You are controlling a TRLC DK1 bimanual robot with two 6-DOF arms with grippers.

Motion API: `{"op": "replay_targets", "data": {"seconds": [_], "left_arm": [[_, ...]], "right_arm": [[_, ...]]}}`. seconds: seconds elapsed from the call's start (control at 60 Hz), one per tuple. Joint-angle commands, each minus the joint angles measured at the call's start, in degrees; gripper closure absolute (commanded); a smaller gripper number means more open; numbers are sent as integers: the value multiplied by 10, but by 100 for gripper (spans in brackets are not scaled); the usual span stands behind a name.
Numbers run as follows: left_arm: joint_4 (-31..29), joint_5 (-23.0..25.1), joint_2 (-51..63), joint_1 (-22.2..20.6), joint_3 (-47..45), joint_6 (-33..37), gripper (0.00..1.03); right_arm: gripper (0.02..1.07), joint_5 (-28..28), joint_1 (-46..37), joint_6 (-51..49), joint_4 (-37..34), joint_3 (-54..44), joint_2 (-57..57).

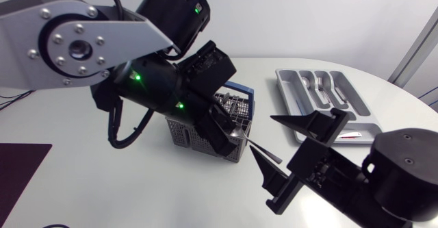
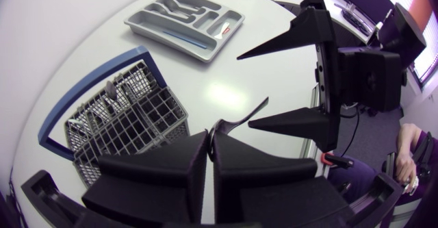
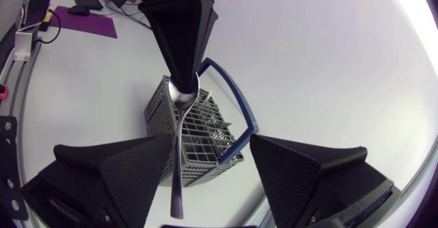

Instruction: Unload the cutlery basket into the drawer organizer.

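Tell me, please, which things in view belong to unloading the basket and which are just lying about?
Part of the job: cutlery basket; spoon, held in the left gripper; drawer organizer; right gripper, open by the spoon's handle.
Just lying about: dark purple mat on the table.

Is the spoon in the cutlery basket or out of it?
Out. The left end effector is shut on the spoon, holding it clear of the basket, its handle between the right end effector's open fingers.
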Motion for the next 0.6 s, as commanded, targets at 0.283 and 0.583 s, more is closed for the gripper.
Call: {"op": "replay_targets", "data": {"seconds": [0.283,0.583], "left_arm": [[-24,42,17,26,22,-79,100],[-35,45,19,41,16,-89,100]], "right_arm": [[47,11,19,-24,45,-4,67],[61,11,22,-26,59,7,109]]}}
